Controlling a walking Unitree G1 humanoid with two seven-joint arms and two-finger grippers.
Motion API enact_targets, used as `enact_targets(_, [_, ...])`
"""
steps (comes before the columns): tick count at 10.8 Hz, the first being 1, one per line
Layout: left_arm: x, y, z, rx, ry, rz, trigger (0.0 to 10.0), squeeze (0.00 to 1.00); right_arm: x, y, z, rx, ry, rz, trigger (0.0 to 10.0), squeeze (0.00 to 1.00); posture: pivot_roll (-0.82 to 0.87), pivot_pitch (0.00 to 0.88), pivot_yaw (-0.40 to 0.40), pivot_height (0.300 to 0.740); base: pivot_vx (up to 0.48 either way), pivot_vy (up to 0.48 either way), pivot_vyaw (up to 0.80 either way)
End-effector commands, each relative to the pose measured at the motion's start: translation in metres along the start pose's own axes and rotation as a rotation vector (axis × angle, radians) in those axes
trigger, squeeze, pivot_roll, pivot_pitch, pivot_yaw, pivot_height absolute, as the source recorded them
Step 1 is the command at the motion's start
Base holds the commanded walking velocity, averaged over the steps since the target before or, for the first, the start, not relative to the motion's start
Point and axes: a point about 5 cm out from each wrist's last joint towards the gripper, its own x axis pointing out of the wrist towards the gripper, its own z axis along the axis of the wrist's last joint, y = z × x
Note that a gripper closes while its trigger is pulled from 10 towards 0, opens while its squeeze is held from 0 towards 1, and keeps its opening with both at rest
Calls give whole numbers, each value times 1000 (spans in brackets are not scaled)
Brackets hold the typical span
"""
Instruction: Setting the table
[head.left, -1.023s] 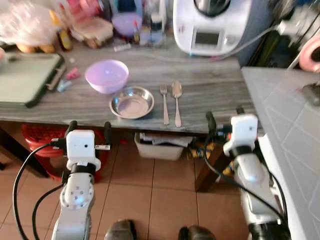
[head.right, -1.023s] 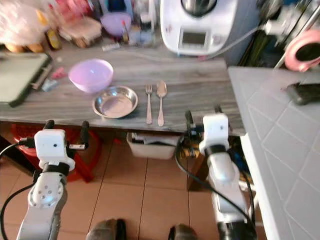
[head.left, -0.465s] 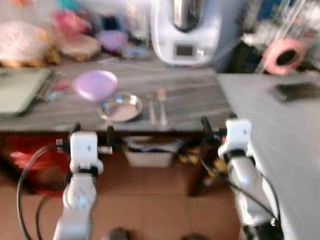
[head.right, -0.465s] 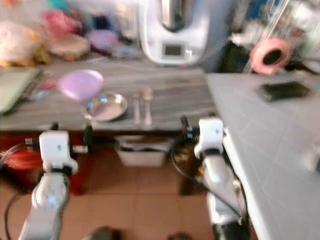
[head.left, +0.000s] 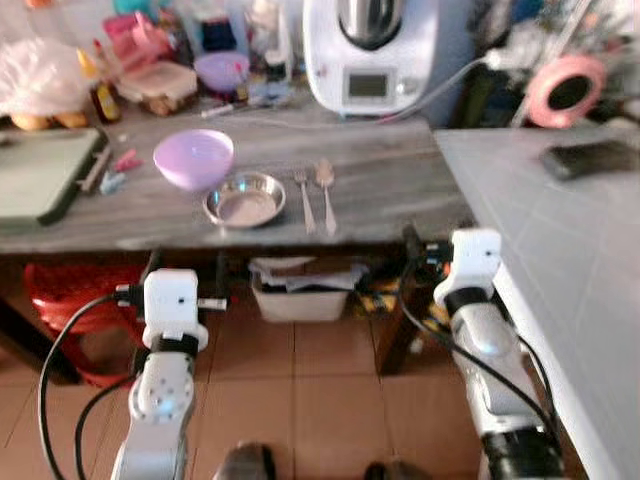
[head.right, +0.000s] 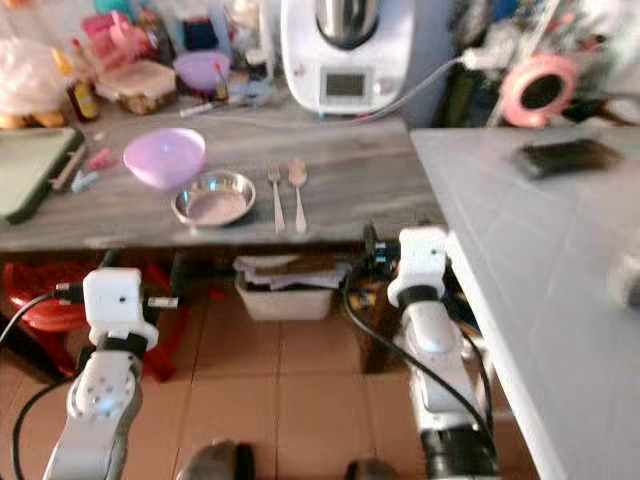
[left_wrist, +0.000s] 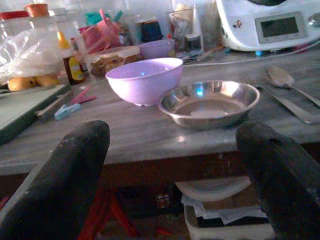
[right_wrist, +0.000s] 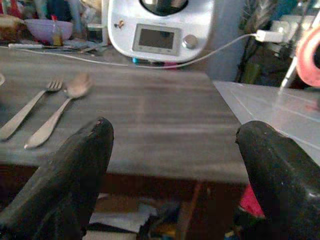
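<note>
Wooden table (head.left: 400, 180) holds fork (head.left: 303, 196), beyond left gripper (left_wrist: 170, 165).

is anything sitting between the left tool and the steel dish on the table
Nothing visible does. The left tool is open and sits in front of the table edge, and the steel dish lies just beyond that edge with bare wood in front of it. The purple bowl stands behind the dish, touching or nearly so.
</note>
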Motion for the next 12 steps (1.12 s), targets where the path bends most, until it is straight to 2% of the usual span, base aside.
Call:
enact_targets(1, [-3, -1, -1, 1, 8, -3, 10000, 0, 4, -5, 3, 7, -5, -23, 10000, 0, 41, 1, 26, 740, -259, 0, 0])
enact_targets(4, [-11, 1, -4, 9, 27, 3, 10000, 0, -4, -1, -1, 9, 21, 6, 10000, 0, 47, 30, 16, 740, -271, 0, 0])
enact_targets(7, [-13, 1, -5, 22, 35, -4, 10000, 0, -5, -4, -1, 34, 26, -14, 10000, 0, 49, 36, 18, 740, 0, 0, 0])
enact_targets(9, [-20, 10, -6, 31, 50, 12, 10000, 0, -35, -12, -9, 2, 45, -6, 10000, 0, 46, 61, 21, 740, 0, 0, 0])
enact_targets(10, [-22, 11, -7, 32, 52, 12, 10000, 0, -56, -22, -17, -42, 79, -5, 10000, 0, 44, 67, 29, 740, 0, 0, 0])
enact_targets(11, [-21, 12, -6, 45, 48, 5, 10000, 0, -69, -29, -23, -70, 118, -19, 10000, 0, 36, 67, 37, 740, 0, 0, 0])
enact_targets(12, [-19, 10, -3, 41, 36, -16, 10000, 0, -68, -29, -22, -56, 113, -21, 10000, 0, 33, 66, 41, 740, 0, 0, 0])
